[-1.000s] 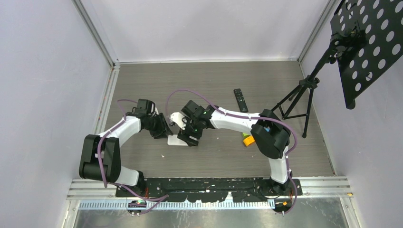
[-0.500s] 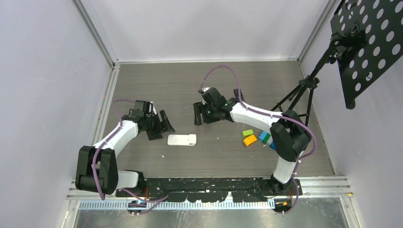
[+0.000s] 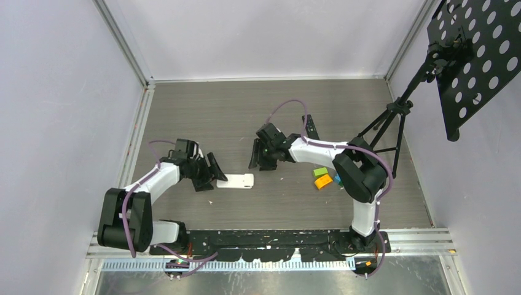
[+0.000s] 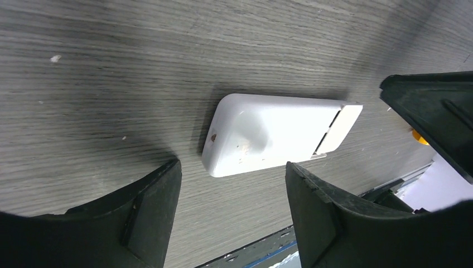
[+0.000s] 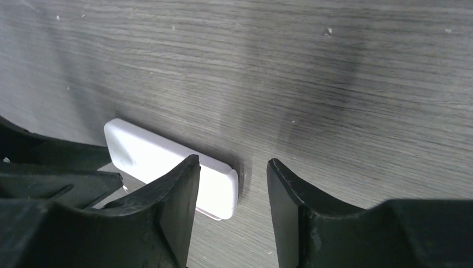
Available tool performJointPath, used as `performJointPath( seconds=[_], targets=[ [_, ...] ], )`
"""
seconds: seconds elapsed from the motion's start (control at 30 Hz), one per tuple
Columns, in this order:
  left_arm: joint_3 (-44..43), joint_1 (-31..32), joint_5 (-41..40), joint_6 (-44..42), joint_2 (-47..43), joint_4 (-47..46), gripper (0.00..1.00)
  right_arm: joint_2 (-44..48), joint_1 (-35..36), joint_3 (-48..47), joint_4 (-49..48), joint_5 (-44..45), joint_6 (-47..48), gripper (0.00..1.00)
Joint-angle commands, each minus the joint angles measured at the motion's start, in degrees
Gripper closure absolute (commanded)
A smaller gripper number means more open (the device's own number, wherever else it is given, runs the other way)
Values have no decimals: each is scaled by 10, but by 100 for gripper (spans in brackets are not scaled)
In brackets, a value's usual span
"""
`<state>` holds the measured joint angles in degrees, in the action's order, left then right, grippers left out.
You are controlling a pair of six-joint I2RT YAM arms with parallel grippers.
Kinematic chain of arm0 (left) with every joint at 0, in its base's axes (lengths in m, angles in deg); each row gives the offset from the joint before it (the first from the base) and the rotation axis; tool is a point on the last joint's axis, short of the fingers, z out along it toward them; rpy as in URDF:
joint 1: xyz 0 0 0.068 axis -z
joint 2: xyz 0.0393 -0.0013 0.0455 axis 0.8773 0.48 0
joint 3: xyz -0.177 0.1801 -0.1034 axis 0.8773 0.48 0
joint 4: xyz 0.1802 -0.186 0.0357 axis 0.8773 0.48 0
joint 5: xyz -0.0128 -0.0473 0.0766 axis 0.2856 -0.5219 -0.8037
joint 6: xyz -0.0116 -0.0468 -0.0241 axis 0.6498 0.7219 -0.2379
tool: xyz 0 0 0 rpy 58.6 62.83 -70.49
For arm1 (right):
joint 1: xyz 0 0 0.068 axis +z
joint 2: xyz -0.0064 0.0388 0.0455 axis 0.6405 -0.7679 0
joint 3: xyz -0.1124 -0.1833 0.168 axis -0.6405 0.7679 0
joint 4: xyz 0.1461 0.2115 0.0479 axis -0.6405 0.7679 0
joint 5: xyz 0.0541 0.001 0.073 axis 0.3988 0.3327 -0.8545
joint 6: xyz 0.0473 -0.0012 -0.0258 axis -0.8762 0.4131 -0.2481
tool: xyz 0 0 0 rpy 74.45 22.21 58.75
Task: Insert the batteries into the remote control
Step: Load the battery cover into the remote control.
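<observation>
Centrally, the white remote control (image 3: 236,181) lies flat on the wood-grain table (image 3: 203,104), long axis running 9 to 3 o'clock. The left wrist view shows a paler panel, set off by a dark slit, at the end away from the left arm. The left end effector (image 3: 209,175) sits just beside the remote's 9 o'clock end. Its jaws are spread and hold nothing; the remote lies just past the fingertips and is not touched. The right end effector (image 3: 258,160) hangs near the remote at about 1 o'clock. Its jaws are parted as well with nothing between them, and in its wrist view the remote's end shows on the table beyond its fingers. A black remote (image 3: 310,125) lies further off at 1 o'clock, its near end covered by the right forearm. At 3 o'clock, well apart from the white remote, a green block (image 3: 320,173) and an orange block (image 3: 322,182) sit touching. A blue block (image 3: 338,179) beside them is half hidden under the right elbow. A tripod (image 3: 387,126) holding a perforated black panel (image 3: 479,55) stands at the table's 3 o'clock edge.
</observation>
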<state>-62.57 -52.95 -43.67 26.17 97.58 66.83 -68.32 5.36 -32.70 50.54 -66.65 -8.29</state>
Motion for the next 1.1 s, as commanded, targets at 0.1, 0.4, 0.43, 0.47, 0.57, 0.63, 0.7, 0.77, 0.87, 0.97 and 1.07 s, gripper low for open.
performJointPath(
  seconds=[0.1, 0.4, 0.43, 0.47, 0.57, 0.63, 0.7, 0.77, 0.87, 0.97, 1.07],
  targets=[
    [16, 0, 10, 10, 12, -30, 31, -27, 2, -15, -4, 9, -67, 53],
    [26, 0, 11, 21, 18, -37, 39, -18, 6, -6, -1, -20, -50, 56],
    [26, 0, 10, 21, 17, -37, 40, -18, 7, -6, -1, -23, -49, 56],
    [26, 0, 10, 22, 16, -37, 41, -19, 8, -6, -2, -27, -49, 56],
    [27, 0, 10, 22, 15, -36, 44, -22, 13, -6, -1, -33, -47, 59],
    [28, 0, 8, 22, 13, -35, 44, -21, 15, -4, -2, -33, -50, 62],
    [27, 0, 7, 22, 11, -34, 45, -18, 17, 1, -5, -32, -54, 64],
    [27, 0, 6, 22, 11, -34, 45, -15, 18, 4, -7, -31, -57, 64],
    [26, 0, 6, 22, 12, -34, 45, -12, 20, 7, -9, -30, -60, 68],
    [25, 0, 7, 23, 12, -34, 45, -11, 21, 10, -13, -30, -63, 70],
    [24, 0, 6, 21, 11, -34, 45, -8, 21, 10, -16, -21, -62, 65]
  ],
)
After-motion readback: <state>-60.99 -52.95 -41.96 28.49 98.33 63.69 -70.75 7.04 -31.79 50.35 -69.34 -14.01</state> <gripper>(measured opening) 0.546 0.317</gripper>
